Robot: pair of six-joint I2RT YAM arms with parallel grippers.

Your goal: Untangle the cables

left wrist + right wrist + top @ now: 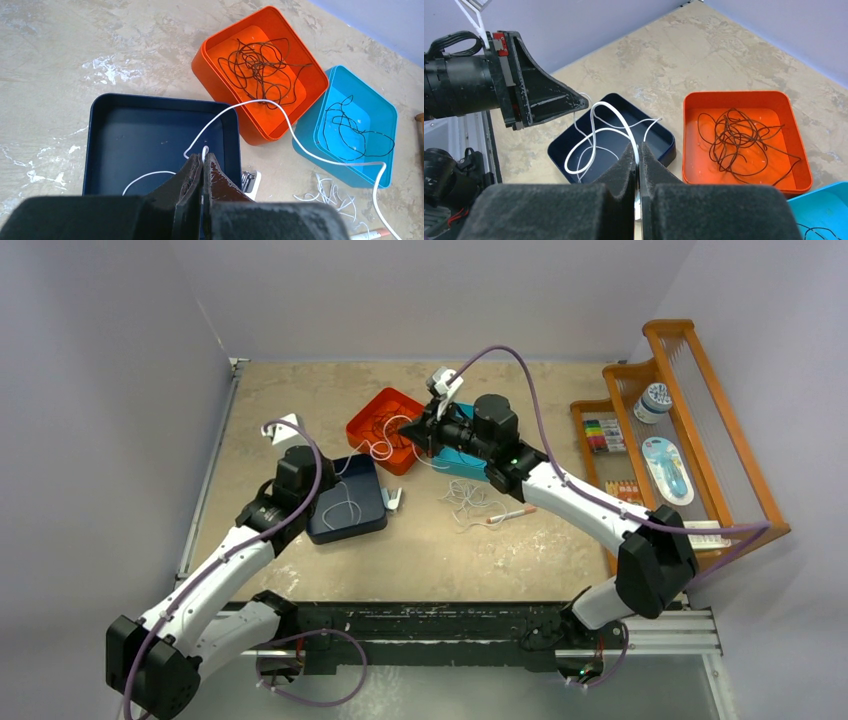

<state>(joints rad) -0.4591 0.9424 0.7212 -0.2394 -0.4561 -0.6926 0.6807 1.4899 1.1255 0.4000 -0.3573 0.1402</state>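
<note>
A white cable (260, 101) runs from the navy tray (100, 150) over the orange tray's corner to my right gripper, apart from a loose whitish tangle (465, 500) on the table. My left gripper (204, 156) is shut on this cable above the navy tray. My right gripper (638, 147) is shut on the same white cable (594, 125), hovering near the orange tray's right edge. A dark brown cable (260, 62) lies bundled in the orange tray. A black cable (350, 127) lies in the blue tray (385, 110).
A white-and-orange pen (510, 514) lies beside the tangle. A small white clip (394, 500) sits at the navy tray's right edge. A wooden rack (745, 470) with small items stands along the right side. Walls close in left and back.
</note>
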